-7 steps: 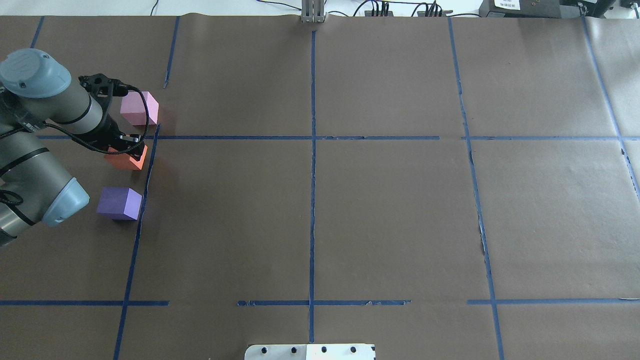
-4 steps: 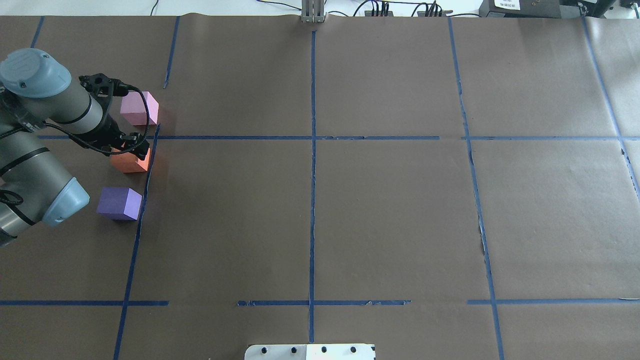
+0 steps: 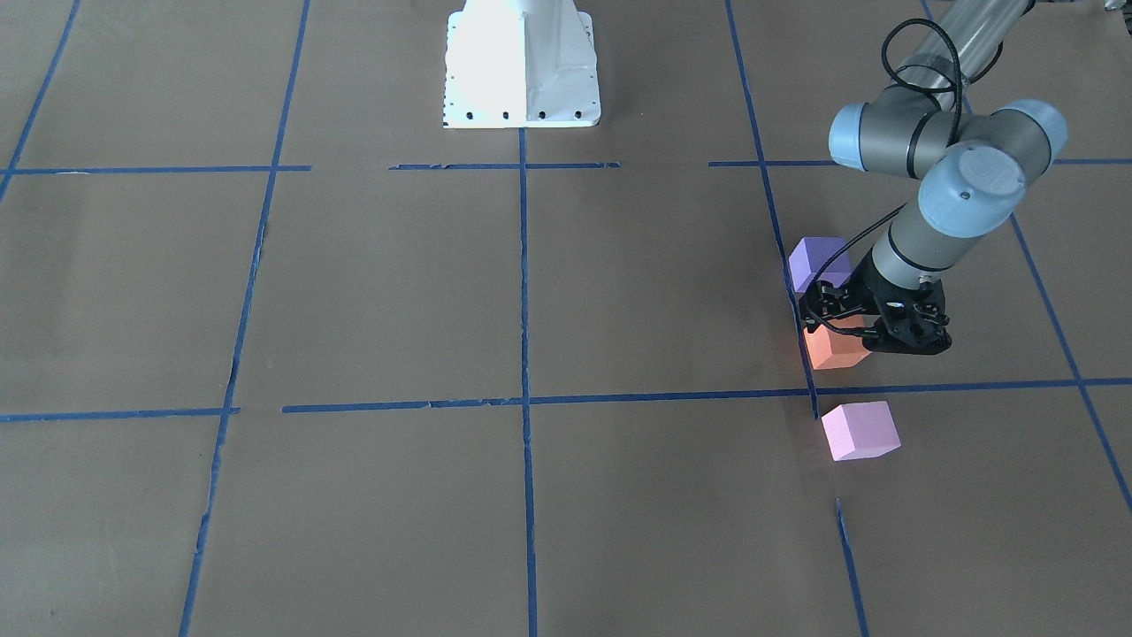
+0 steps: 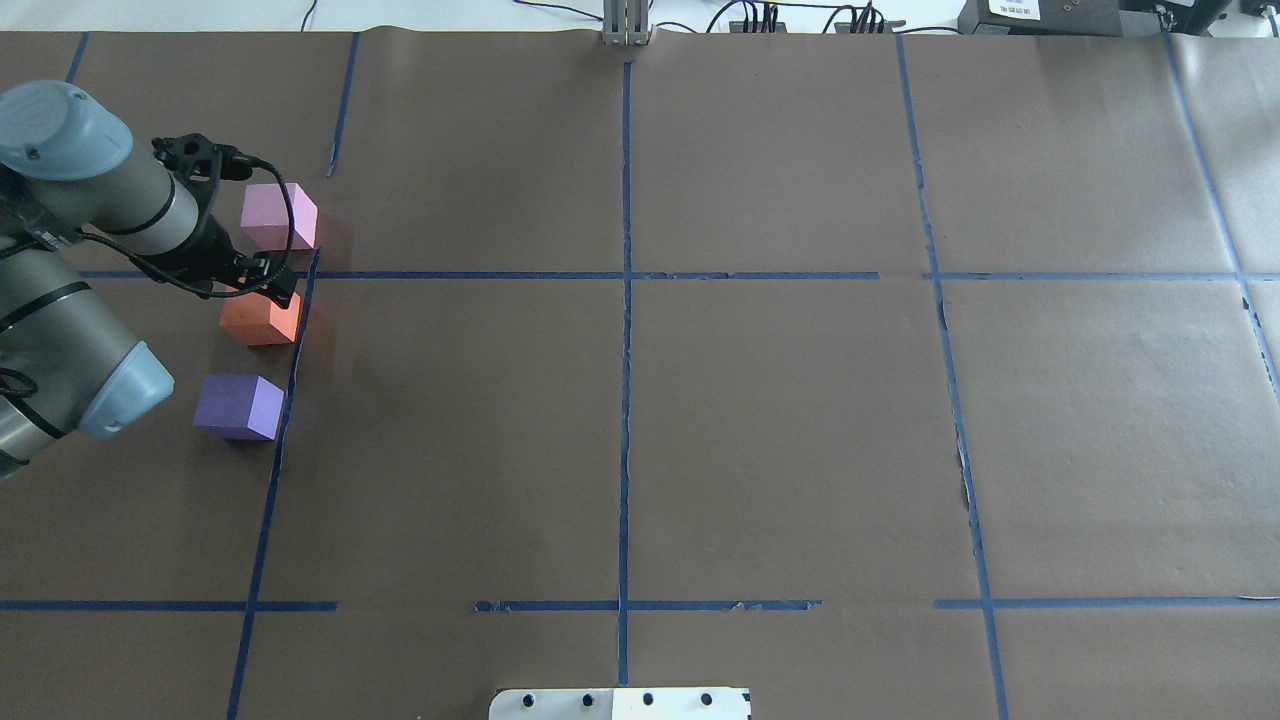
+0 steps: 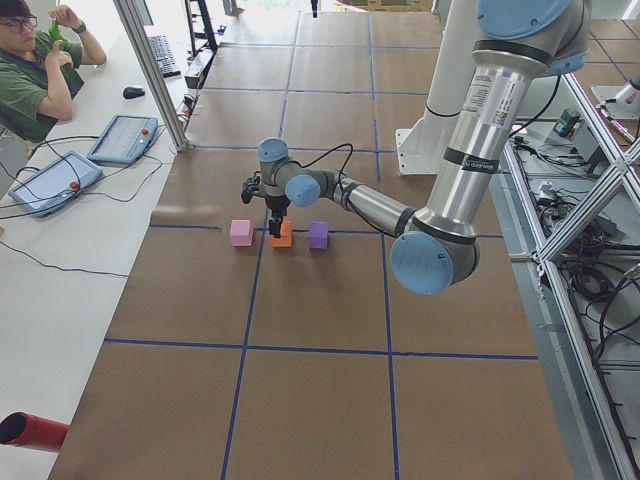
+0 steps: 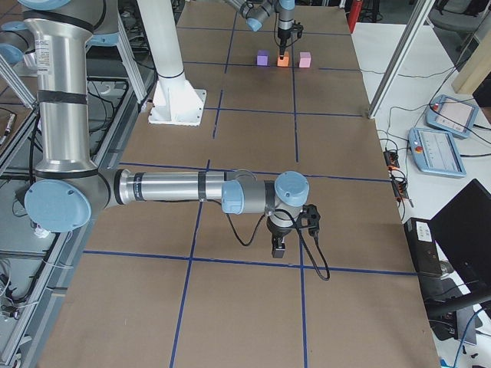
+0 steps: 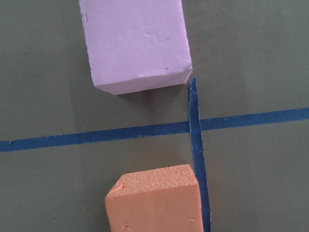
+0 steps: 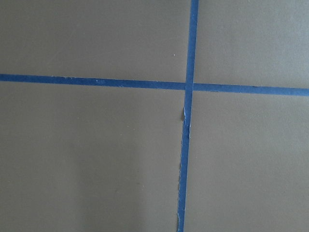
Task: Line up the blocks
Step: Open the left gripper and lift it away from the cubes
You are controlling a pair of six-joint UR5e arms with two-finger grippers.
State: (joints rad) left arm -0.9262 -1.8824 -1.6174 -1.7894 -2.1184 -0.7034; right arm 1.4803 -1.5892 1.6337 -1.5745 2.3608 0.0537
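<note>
Three cubes stand in a row beside a blue tape line at the table's left side: the pale pink block point(image 4: 275, 215) farthest away, the orange block point(image 4: 260, 320) in the middle, the violet-purple block point(image 4: 238, 406) nearest. My left gripper point(image 4: 262, 290) hovers just over the orange block's far edge, open and holding nothing. The left wrist view shows the orange block point(image 7: 154, 200) below and the pink block point(image 7: 135, 43) above, with no fingers in view. My right gripper point(image 6: 278, 249) shows only in the exterior right view, low over bare table; it is holding nothing, but I cannot tell whether it is open or closed.
Brown paper with a grid of blue tape lines point(image 4: 625, 300) covers the table. The white robot base plate point(image 3: 522, 62) stands at the robot's edge. An operator point(image 5: 30, 70) and tablets sit beyond the far edge.
The orange block went from tilted in the left gripper to lying flat on the table. The left gripper let it go and drew back a little up and away.
</note>
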